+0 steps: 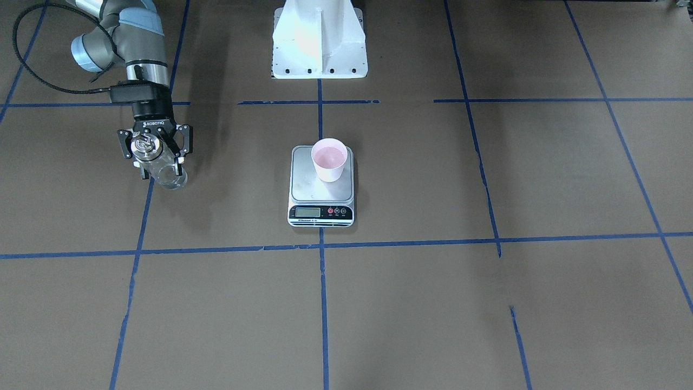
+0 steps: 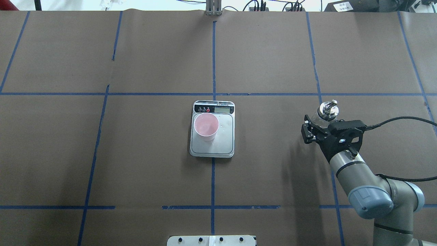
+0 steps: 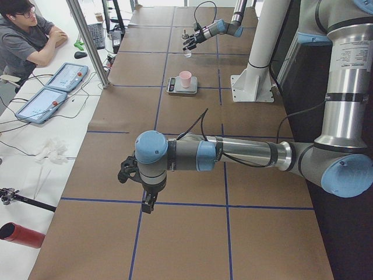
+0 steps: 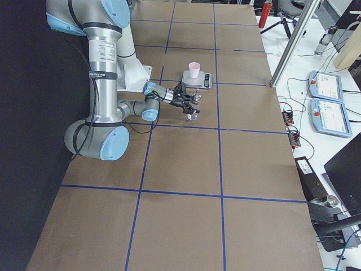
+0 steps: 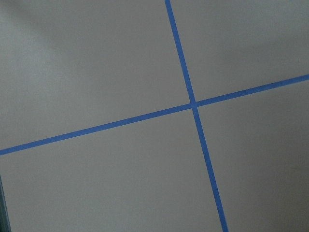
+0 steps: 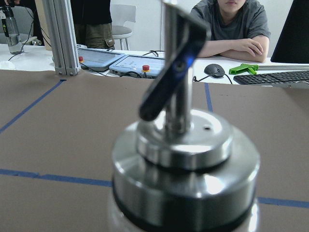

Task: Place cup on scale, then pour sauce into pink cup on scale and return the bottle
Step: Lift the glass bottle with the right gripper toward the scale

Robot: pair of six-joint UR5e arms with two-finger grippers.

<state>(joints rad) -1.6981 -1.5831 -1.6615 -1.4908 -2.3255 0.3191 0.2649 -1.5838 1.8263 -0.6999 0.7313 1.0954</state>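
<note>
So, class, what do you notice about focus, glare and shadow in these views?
Right wrist view: the bottle fills the frame, blurred, with bright highlights on its cap. Front-facing view: the white base is washed out. Overhead view: a soft shadow lies beside the right arm.

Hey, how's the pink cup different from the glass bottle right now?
The cup is opaque pink; the bottle is clear glass. The cup is open-topped; the bottle has a silver cap with a spout. The cup stands free on the scale; the bottle is clamped in the right gripper. Both are small and round.
</note>
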